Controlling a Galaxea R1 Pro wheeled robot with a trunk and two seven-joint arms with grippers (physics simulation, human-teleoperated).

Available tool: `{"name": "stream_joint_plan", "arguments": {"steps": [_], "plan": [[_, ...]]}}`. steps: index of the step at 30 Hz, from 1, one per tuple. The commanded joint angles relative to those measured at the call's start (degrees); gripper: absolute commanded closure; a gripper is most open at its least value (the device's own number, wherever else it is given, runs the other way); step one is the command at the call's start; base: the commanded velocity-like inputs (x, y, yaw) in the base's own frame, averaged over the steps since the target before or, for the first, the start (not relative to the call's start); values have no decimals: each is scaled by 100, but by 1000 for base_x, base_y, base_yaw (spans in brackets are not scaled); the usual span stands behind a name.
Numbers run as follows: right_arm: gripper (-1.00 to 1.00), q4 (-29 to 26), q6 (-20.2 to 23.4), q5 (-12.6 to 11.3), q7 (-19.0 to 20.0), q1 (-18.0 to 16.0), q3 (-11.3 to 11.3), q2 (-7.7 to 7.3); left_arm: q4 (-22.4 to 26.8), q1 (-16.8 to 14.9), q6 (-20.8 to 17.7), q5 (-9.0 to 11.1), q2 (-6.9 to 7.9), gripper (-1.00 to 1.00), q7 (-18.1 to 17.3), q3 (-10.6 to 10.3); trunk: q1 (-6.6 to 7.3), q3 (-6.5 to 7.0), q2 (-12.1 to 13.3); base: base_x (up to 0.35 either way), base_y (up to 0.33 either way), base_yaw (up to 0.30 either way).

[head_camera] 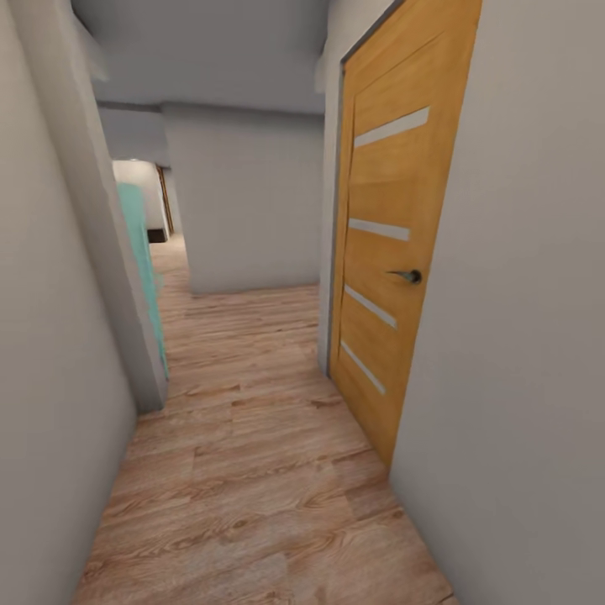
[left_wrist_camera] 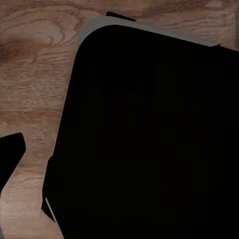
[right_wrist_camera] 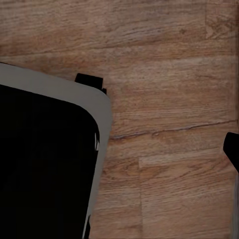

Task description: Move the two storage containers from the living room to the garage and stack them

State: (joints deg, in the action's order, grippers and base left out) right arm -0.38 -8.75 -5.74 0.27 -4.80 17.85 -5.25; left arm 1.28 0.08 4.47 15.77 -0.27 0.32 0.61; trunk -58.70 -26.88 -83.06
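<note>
You're in transit down a corridor of wood-plank floor [head_camera: 252, 470], beside an orange door [head_camera: 395, 252]. Steer on to find the containers. Finger state: cannot tell.

A narrow corridor is running ahead over a light wood-plank floor [head_camera: 252, 470], with plain grey walls [head_camera: 521, 336] standing on both sides. An orange wooden door [head_camera: 395, 252] with pale horizontal strips and a dark handle [head_camera: 409, 276] is sitting closed at the right, while a turquoise panel [head_camera: 141, 260] is showing past the left wall's edge.
</note>
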Motion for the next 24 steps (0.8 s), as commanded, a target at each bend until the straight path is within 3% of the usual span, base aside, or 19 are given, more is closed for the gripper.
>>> {"name": "stream_joint_plan", "arguments": {"steps": [1, 24], "plan": [[-100, 3, -18, -54, 4, -3, 53, 1, 5, 1, 11, 22, -1, -100, 3, 5, -3, -5, -2, 321, 0, 0], [-100, 3, 18, 1, 9, -2, 125, -10, 8, 1, 11, 40, 1, -100, 3, 1, -3, -5, -2, 321, 0, 0]]}}
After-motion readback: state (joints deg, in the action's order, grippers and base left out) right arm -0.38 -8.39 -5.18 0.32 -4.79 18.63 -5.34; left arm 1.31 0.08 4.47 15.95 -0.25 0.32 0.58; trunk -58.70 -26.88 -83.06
